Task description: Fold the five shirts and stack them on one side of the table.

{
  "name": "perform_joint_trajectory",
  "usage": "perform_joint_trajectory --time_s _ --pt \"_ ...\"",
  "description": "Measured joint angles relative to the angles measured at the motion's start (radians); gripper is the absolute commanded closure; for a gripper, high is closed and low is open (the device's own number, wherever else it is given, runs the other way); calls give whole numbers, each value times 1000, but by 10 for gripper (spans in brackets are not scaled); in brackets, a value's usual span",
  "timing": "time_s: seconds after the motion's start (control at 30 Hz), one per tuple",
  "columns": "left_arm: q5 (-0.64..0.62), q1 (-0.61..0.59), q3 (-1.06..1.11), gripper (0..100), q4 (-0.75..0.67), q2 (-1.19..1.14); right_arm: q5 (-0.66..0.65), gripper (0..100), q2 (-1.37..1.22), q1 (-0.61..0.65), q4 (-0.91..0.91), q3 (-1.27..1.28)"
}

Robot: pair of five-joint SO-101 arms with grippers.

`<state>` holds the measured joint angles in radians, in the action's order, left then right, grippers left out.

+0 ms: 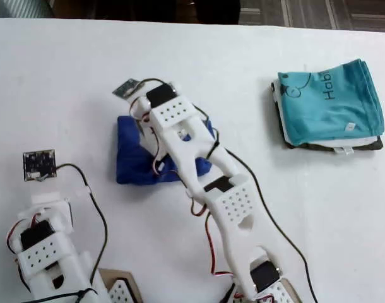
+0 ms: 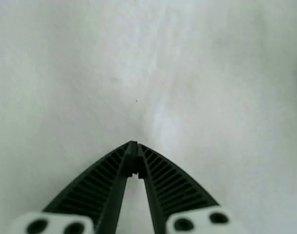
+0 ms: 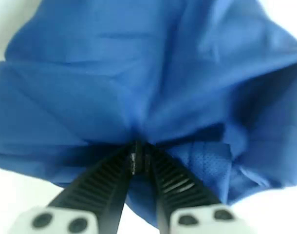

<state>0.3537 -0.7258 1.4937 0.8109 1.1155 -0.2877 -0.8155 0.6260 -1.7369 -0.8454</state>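
Right tool pinching the blue shirt
The bunched blue shirt lies near the tabletop centre. The folded stack, teal on top, sits at 2 o'clock. The left tool is closed and empty, over the white tabletop.

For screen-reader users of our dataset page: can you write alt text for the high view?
The right arm stretches across the white table, its wrist over a crumpled blue shirt at the centre. A stack of folded shirts, teal on top, sits toward the far right, and the left arm rests at the near left.
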Motion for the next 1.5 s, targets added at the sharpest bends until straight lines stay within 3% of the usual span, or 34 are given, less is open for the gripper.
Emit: perform_joint_trajectory --time_s 0.3,0.87,1.13,1.5 --pt "0 0 0 973 0 0 0 978 60 -87 -3 32" --pt "0 0 0 973 0 0 0 978 324 -89 2 342" --pt "0 0 0 973 0 0 0 978 302 -87 282 358" --pt "0 8 0 973 0 0 0 978 180 -80 422 359"
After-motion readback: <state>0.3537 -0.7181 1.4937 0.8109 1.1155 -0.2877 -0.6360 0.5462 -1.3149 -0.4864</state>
